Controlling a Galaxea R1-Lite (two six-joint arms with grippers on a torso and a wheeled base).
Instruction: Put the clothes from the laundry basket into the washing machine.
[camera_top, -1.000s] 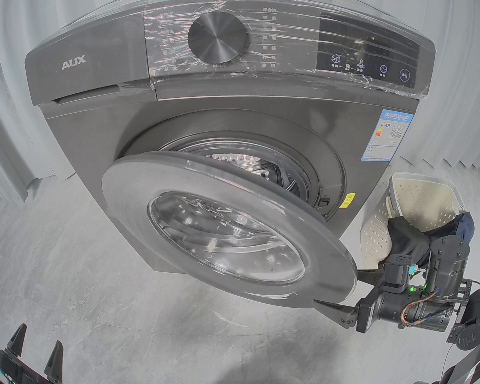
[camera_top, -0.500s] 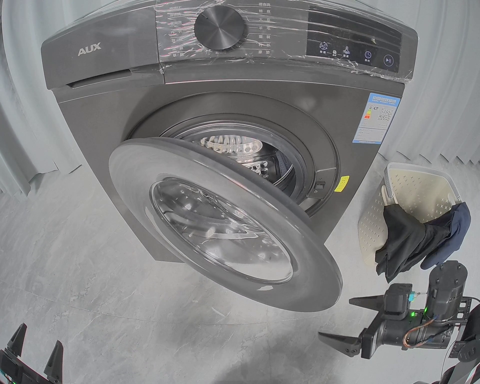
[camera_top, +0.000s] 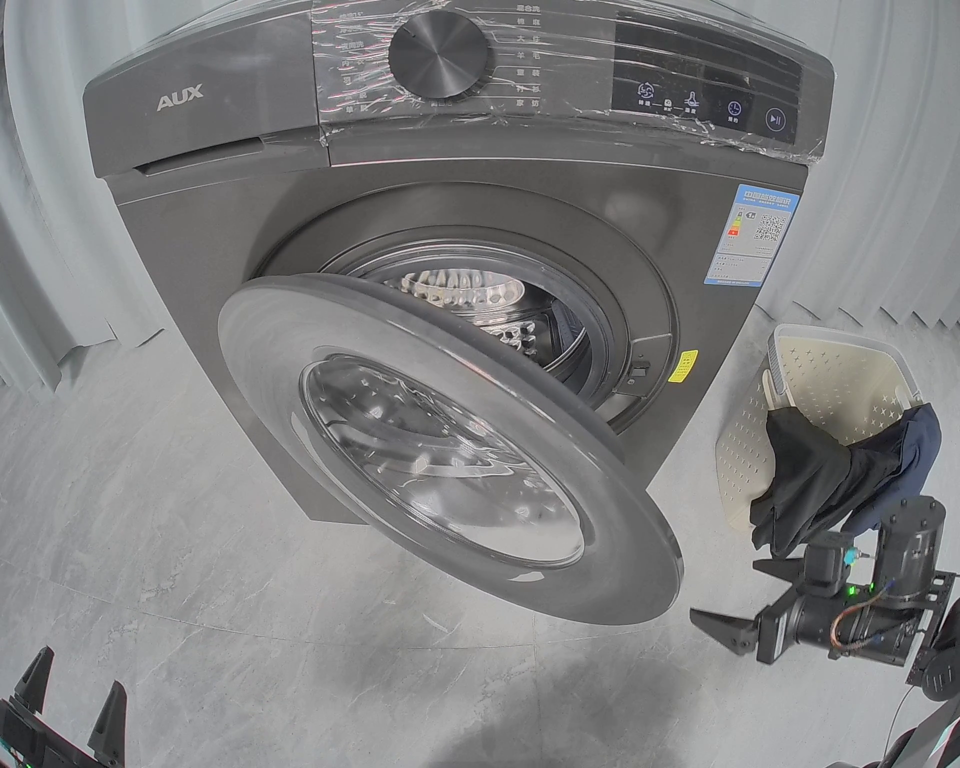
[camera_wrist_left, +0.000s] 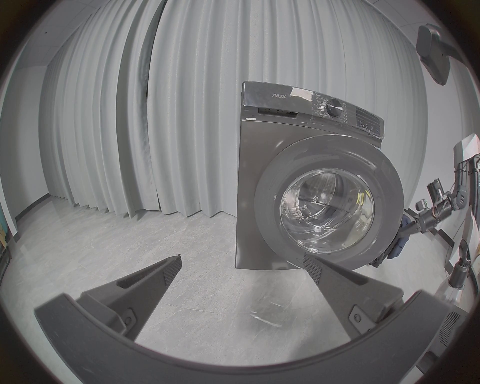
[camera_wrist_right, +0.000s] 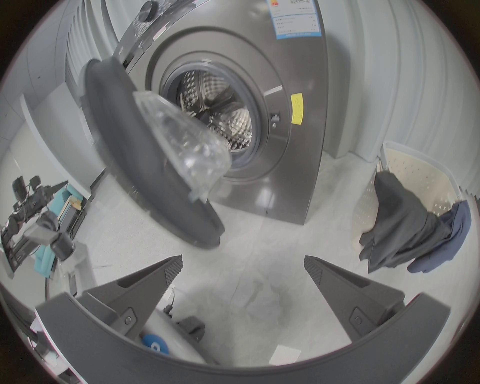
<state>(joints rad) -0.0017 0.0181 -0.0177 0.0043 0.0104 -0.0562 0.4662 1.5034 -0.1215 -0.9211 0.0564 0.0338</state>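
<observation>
A: Nearest first, left gripper (camera_top: 78, 675)?
B: Low at the near edge, fingers spread wide, nothing in it, well apart from everything
A: Right gripper (camera_top: 735, 595)?
B: Also wide and empty, over the floor (camera_top: 300, 580) just in front of the laundry basket (camera_top: 850, 365). It's near the hanging cloth, no contact as far as I can tell
A: Clothes?
B: Dark grey garment (camera_top: 810, 480) draped over the basket's front rim, navy garment (camera_top: 915, 440) over the rim beside it. Can't see whether more lies inside
A: Machine?
B: Washing machine (camera_top: 200, 230) stands behind, door (camera_top: 640, 560) swung partly open, drum (camera_top: 465, 290) exposed. There's a dark patch deep in the drum, cloth or shadow, can't tell
A: Progress?
B: My read is the door still needs opening wider and loading has hardly begun. At least two pieces are left to carry, and the grey one looks like the obvious first grab
</observation>
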